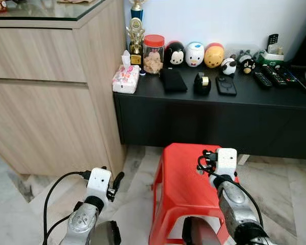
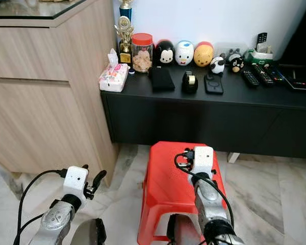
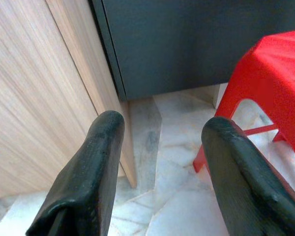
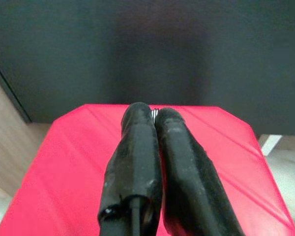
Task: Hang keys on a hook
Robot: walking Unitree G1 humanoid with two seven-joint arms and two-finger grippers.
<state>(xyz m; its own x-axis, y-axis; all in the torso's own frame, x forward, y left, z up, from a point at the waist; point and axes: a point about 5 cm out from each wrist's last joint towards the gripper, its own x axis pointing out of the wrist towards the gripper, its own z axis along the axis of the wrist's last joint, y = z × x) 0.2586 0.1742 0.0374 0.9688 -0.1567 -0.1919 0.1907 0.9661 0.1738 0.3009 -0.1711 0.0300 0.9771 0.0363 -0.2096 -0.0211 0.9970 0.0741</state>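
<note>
A thin sliver of silver metal, probably a key ring (image 4: 155,112), shows pinched between the tips of the right end effector (image 4: 154,114), whose two black fingers (image 4: 137,147) are pressed together; the keys themselves cannot be made out. That end effector hangs over the seat of a red plastic stool (image 1: 181,178) on the marble floor (image 1: 275,178). The left end effector (image 3: 160,130) is held low over the floor beside the wooden cabinet (image 1: 46,102), its fingers (image 3: 96,162) spread apart with nothing between them. Behind the stool stands a low black table (image 1: 209,109) carrying a tissue pack (image 1: 126,79), a trophy (image 1: 136,38), a red-lidded jar (image 1: 153,53), three round character figures (image 1: 195,53), a tape dispenser (image 1: 202,82), a phone (image 1: 226,85) and remote controls (image 1: 273,76).
</note>
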